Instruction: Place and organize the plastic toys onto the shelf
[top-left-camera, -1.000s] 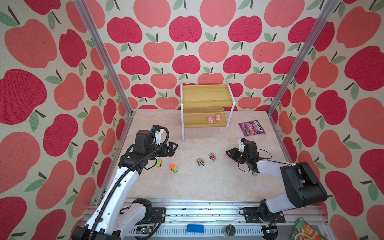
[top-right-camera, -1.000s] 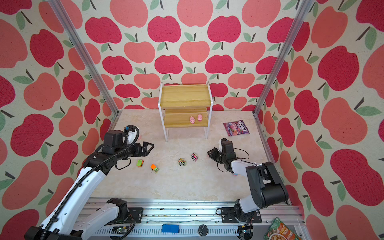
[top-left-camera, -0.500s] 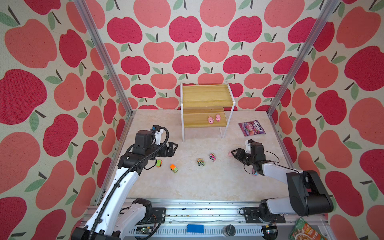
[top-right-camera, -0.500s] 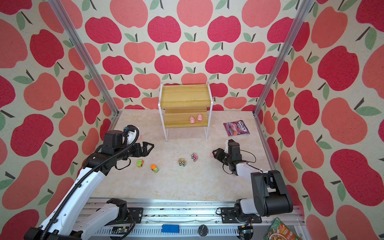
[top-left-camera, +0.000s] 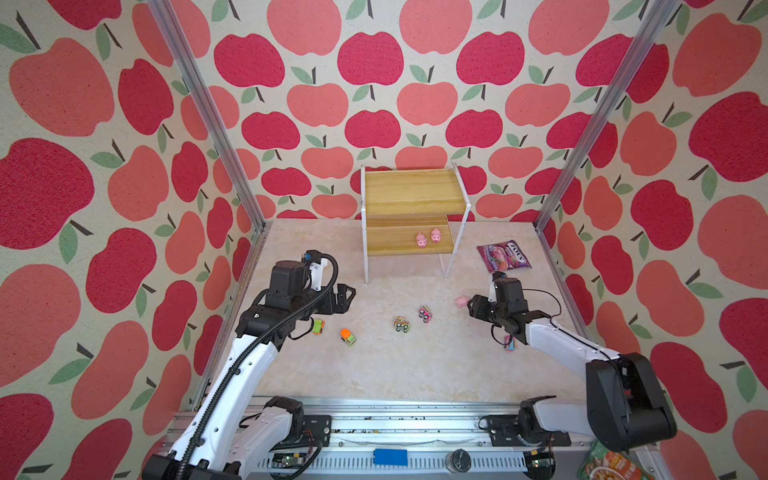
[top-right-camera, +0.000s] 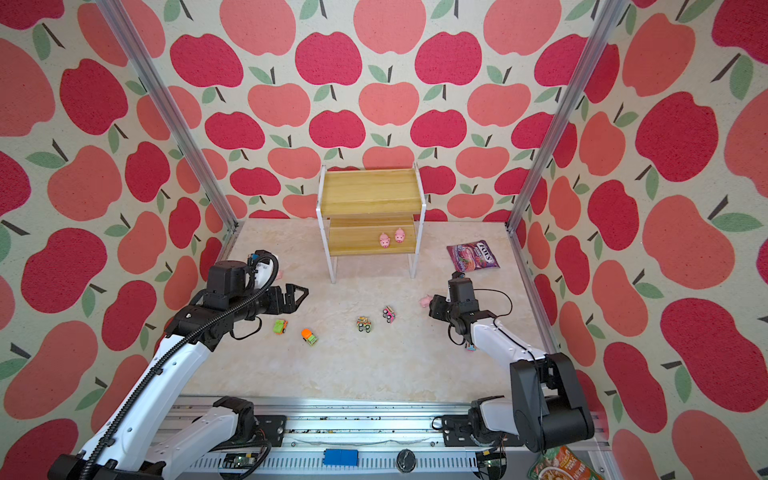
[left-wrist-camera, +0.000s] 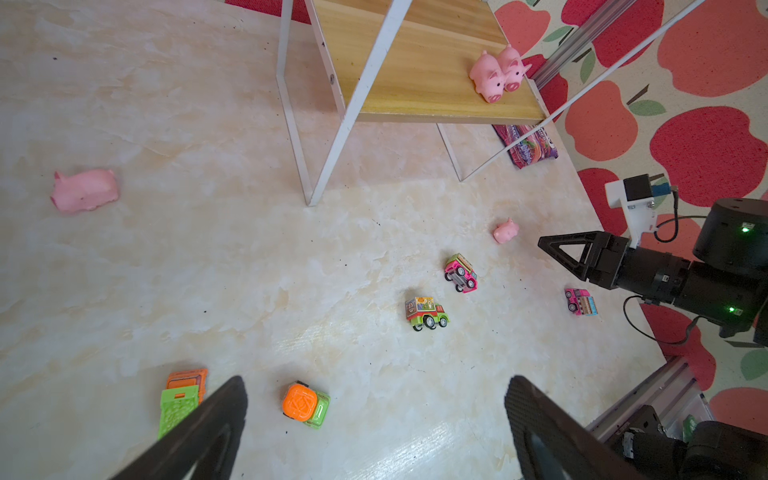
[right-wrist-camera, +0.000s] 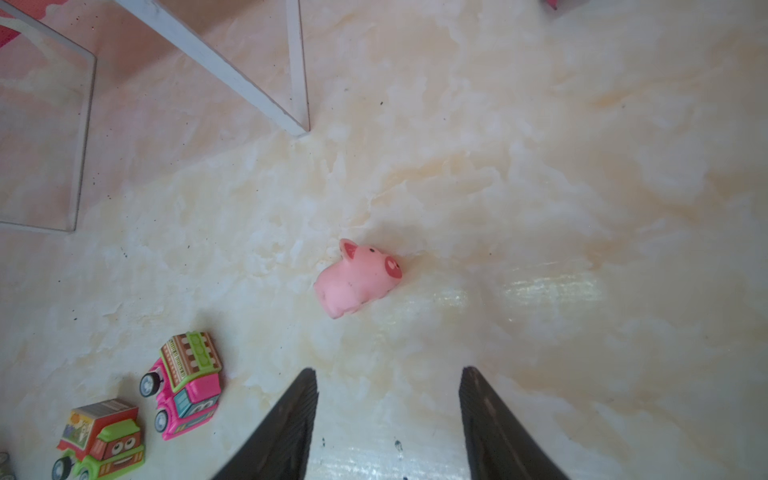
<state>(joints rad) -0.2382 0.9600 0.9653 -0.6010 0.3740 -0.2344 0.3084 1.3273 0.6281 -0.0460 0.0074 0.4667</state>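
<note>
Right wrist view: right end effector jaws parted, holding nothing, just short of pink pig lying on desk right of middle; left end effector spread wide, empty. Shelf at back edge w/ two pigs on lower board.

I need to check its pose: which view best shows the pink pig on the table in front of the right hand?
The right wrist view: the pig is close and central, with ear, eye and snout clear. In both top views it is just a pink spot; the left wrist view shows it small.
</note>
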